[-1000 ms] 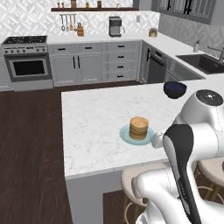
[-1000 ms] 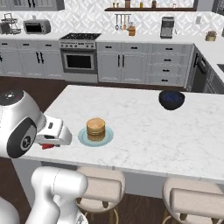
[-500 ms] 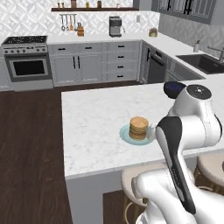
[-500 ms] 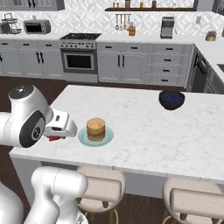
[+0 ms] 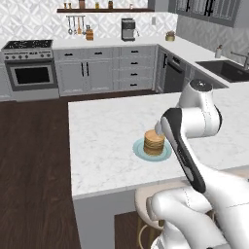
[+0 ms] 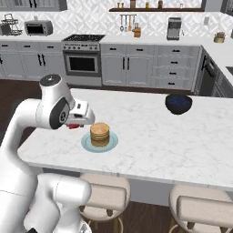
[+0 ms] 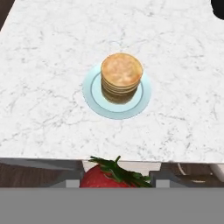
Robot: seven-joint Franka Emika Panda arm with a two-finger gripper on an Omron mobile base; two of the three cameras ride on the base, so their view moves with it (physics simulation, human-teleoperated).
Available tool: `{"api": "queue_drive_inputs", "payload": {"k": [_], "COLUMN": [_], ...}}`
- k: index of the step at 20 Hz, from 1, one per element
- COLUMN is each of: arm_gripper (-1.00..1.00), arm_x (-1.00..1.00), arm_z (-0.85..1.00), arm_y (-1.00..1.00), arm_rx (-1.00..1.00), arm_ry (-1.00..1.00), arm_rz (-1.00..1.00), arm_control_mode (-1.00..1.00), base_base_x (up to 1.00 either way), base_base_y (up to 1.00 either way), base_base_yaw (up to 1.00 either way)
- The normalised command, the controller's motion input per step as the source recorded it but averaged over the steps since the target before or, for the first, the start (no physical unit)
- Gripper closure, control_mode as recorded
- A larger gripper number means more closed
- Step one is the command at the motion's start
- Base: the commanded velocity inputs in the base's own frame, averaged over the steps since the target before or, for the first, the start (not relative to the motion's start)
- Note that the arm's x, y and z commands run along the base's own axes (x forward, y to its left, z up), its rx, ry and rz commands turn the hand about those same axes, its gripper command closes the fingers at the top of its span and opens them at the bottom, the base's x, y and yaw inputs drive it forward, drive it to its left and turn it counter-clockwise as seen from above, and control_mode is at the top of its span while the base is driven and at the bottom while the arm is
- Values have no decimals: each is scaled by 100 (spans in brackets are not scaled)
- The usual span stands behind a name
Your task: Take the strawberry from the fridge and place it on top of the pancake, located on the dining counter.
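My gripper [image 6: 75,124] clamps the strawberry [image 7: 114,176] at the dining counter's [image 7: 52,109] near edge; pancake [image 7: 121,76] on its plate [image 7: 93,94] just beyond.

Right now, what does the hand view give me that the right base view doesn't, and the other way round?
Hand view alone: the strawberry up close, with its green leaves, between the fingers at the bottom edge, and the top face of the pancake seen from above.

Right base view alone: the dark blue bowl whole on the far side of the dining counter, the stove and cabinets behind, the stools below, and the gripper beside the stack with a bit of red under it.

Both: the pancake stack on its pale blue plate on the white counter, with nothing on top yet.
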Motion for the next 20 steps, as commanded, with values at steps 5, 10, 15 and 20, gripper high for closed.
{"api": "queue_drive_inputs", "payload": {"k": [5,10,15,20], "arm_gripper": [100,100,100,100], "arm_x": [100,100,100,100], "arm_z": [-37,-49,-55,-53], "arm_y": [-29,-4,0,0], "arm_rx": [1,0,0,0], "arm_ry": [19,7,0,-1], "arm_rz": [0,0,0,0], "arm_control_mode": [-100,-100,-100,-100], "base_base_x": [0,0,0,0], "base_base_y": [0,0,0,0], "base_base_yaw": [0,0,0,0]}}
